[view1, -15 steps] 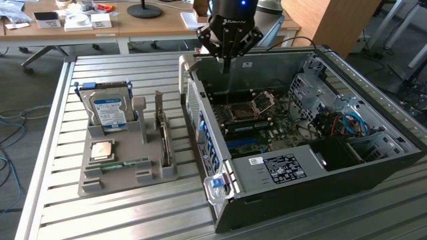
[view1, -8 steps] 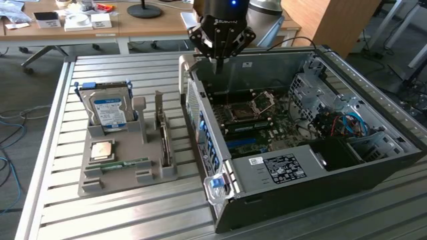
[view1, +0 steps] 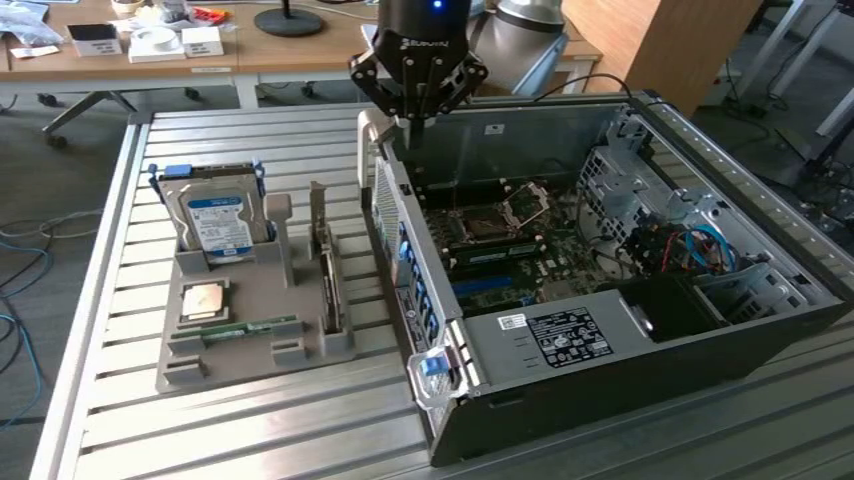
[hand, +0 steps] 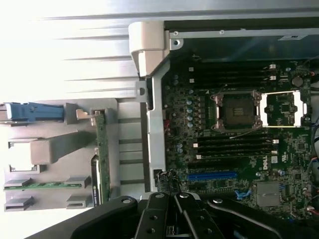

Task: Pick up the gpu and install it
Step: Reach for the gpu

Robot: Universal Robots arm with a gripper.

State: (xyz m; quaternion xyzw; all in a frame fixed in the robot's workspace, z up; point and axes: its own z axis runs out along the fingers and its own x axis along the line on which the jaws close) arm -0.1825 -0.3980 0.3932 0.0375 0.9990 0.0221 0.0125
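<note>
Slatted metal makes up the counter (view1: 240, 140), with an office desk behind it. On it lies an open computer case (view1: 601, 400) with its motherboard (view1: 534, 250) exposed. Beside the case's open side sits a grey holder tray (view1: 180, 370). The gpu (view1: 324, 270) stands on edge in the tray slot nearest the case, its metal bracket at the far end. A hard drive (view1: 220, 220) and a RAM stick (view1: 254, 328) sit in the tray farther from the case. The claw (view1: 415, 125) hangs above the case's rim at the far corner, its fingers pressed together on nothing. The task looks unstarted: the card is not lifted, and the blue expansion slot (hand: 212, 176) inside the case is bare. Both pickup and seating remain.
</note>
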